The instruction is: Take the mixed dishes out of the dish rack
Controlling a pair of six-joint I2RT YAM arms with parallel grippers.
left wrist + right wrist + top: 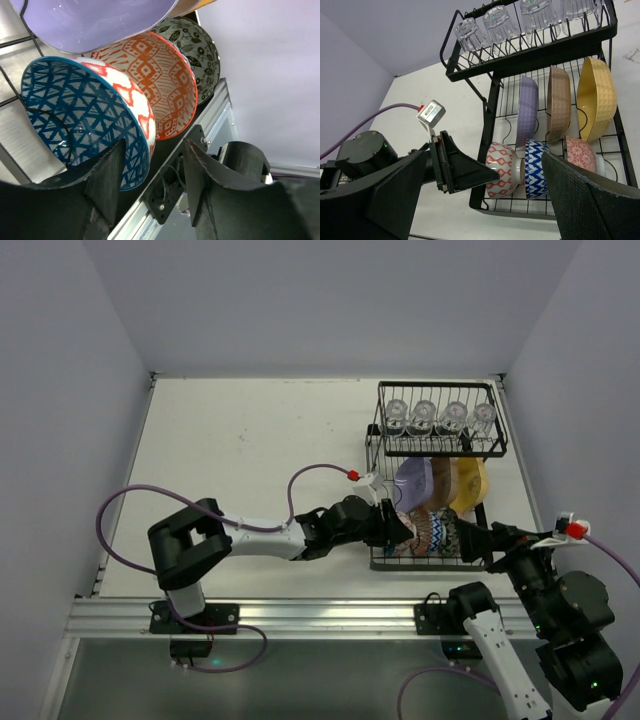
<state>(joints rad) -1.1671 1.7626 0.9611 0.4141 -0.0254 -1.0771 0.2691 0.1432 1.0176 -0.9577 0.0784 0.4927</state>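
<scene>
The black wire dish rack [378, 430] holds clear glasses [495, 25] on its upper shelf. Lavender [526, 110], brown [558, 102] and yellow [596, 97] bowls stand on edge below. Three patterned bowls stand in the front row. My left gripper [152, 165] straddles the rim of the leftmost bowl [75, 110], which is blue inside and red and white outside [505, 170]. One finger is inside it; the other stands clear of its outer wall. My right gripper [482, 195] is wide open in front of the rack, holding nothing.
Behind the first bowl sit an orange-lined bowl [160, 75] and a dark floral one [195, 45]. The table's aluminium front rail [215, 115] runs just below the rack. The right arm [520, 560] is close beside the rack's front right corner.
</scene>
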